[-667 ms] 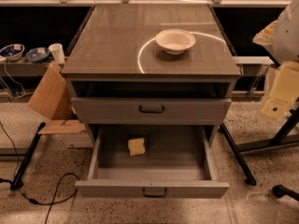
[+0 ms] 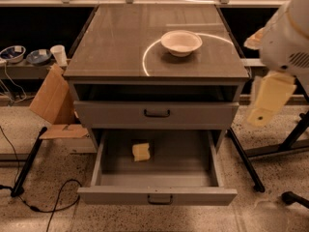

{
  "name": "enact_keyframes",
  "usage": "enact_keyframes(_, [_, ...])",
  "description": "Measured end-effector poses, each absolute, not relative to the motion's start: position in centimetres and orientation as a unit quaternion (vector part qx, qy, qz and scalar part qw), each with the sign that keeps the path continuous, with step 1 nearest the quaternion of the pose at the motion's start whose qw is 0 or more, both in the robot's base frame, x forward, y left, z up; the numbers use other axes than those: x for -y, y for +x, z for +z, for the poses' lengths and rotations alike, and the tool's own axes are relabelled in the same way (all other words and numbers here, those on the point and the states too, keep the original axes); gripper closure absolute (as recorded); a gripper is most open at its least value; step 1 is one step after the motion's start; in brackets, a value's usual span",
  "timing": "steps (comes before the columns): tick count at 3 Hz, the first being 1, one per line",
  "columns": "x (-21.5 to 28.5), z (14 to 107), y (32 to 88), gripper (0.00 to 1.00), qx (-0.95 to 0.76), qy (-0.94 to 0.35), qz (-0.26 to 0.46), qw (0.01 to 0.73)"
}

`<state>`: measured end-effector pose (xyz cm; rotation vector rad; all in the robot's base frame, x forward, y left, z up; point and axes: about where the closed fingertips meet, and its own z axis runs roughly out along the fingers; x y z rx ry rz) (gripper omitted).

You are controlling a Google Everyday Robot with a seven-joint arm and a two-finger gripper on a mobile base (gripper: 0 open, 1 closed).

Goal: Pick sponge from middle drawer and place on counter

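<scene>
The pale-yellow sponge [image 2: 141,152] lies on the floor of the middle drawer [image 2: 157,195], which is pulled wide open; the sponge sits left of centre. The handled drawer above it [image 2: 157,113] is shut. The counter [image 2: 120,37] is the glossy grey-brown cabinet top with a pale curved ring mark. My gripper [image 2: 268,100], a yellowish tip under the white arm, hangs at the right edge of view, beside the cabinet and well above and to the right of the sponge.
A white bowl [image 2: 181,42] stands on the counter near its middle right. A cardboard piece [image 2: 50,98] leans at the cabinet's left. A cup [image 2: 59,55] and bowls [image 2: 24,56] sit on a low shelf at left. Black stand legs [image 2: 244,158] and cables [image 2: 48,207] lie on the floor.
My arm and gripper have moved a little left, closer to the cabinet's right side. The sponge and drawers have not moved.
</scene>
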<state>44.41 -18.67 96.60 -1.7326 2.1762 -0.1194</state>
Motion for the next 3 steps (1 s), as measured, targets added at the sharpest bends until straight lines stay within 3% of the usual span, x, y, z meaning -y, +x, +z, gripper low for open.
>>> enact_keyframes(1, [14.0, 93.5, 44.8, 0.00, -0.748, -0.635, -0.037, 0.189])
enact_keyframes(3, [8.4, 85.7, 45.9, 0.00, -0.776, -0.588, 0.061, 0.222])
